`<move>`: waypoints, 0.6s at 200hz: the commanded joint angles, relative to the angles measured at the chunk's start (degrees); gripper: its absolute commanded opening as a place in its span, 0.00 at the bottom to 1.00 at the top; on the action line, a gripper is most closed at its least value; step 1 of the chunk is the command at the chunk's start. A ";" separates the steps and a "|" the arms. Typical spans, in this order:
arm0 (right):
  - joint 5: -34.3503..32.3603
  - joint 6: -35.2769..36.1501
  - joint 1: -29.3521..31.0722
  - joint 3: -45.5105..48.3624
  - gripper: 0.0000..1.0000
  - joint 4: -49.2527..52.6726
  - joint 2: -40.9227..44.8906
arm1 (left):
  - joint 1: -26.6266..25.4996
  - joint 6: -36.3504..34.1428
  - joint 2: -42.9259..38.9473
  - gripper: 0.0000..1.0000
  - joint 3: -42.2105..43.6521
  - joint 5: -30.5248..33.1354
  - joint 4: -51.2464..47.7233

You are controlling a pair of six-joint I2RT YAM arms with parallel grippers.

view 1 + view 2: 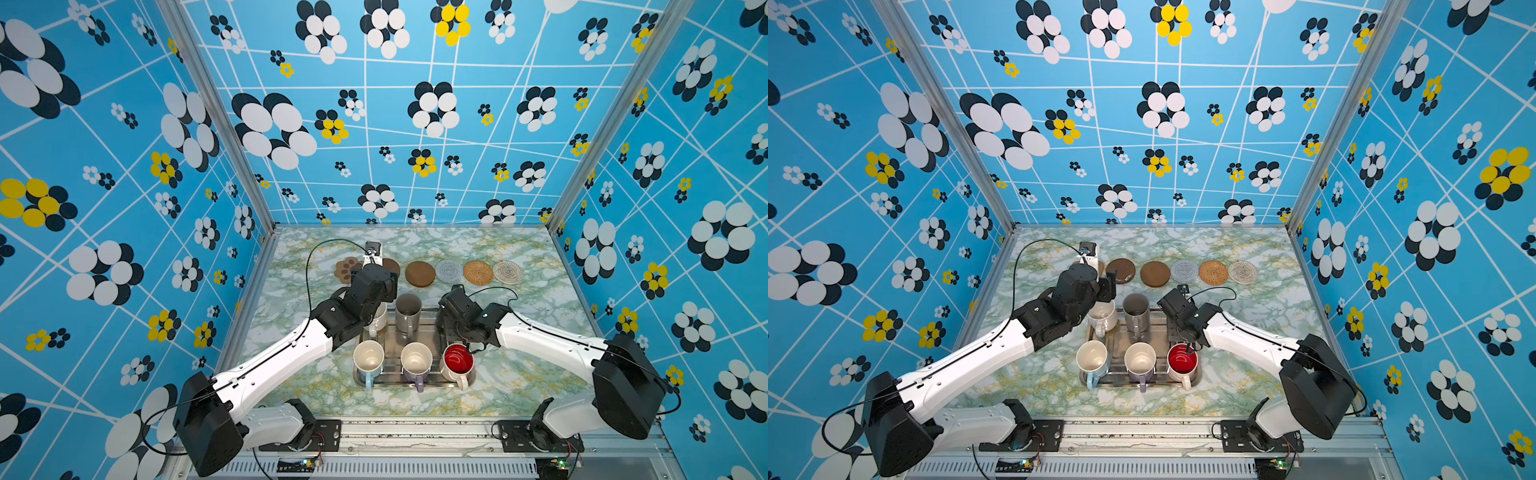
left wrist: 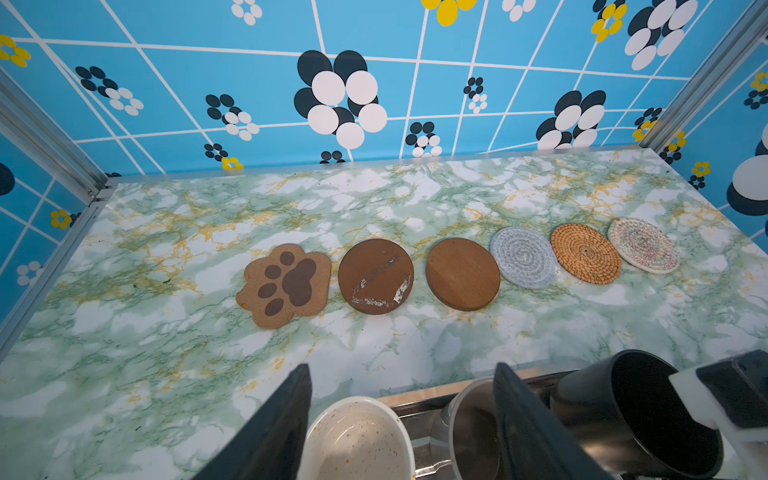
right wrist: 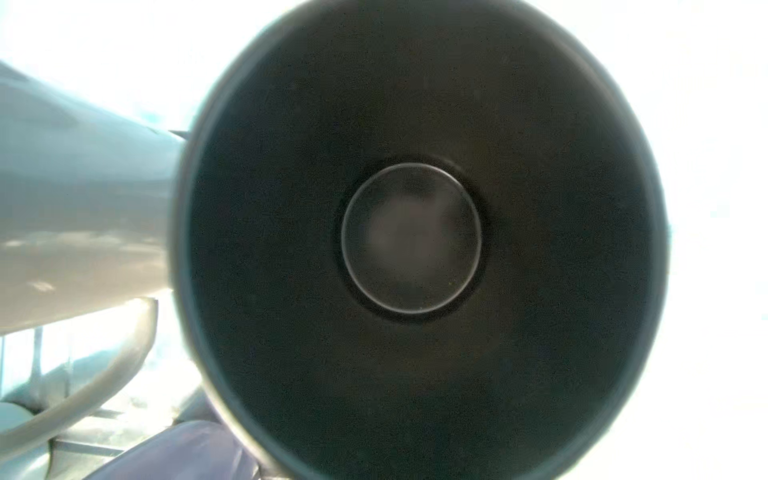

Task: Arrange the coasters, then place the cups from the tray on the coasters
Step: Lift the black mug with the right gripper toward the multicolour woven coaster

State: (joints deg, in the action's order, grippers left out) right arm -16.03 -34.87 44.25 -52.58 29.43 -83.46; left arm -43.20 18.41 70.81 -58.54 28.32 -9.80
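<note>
Black mug (image 2: pixel 648 419): right gripper (image 2: pixel 702 401) pinches its handle, likely to lift it off tray (image 1: pixel 392 336); left gripper (image 2: pixel 403 370) hovers part open and empty, high over the table; coasters (image 2: pixel 462 273) lie rowed.

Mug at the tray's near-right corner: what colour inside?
Mug is red inside, white outside; shows best in a top view.

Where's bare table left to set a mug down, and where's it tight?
Bare: behind the coaster row up to the back wall; left, right and front of the tray. Tight: the mug-filled tray and the gap between it and the coasters.
</note>
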 commanded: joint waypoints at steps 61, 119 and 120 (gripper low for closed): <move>-3.22 4.43 -0.16 -2.23 0.00 -2.00 3.29 | 0.49 0.08 0.12 0.70 0.35 -0.10 0.84; -0.11 7.81 -4.91 -5.13 0.00 -1.28 4.50 | 0.75 -0.01 -0.66 0.70 0.98 0.16 0.66; -0.13 7.94 -5.07 -5.15 0.00 -1.29 4.52 | 0.75 0.02 -0.66 0.70 0.98 0.20 0.66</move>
State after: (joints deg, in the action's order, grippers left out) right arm -15.84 -29.43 41.30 -54.41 29.78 -81.95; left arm -43.09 18.41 70.81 -58.54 28.32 -9.80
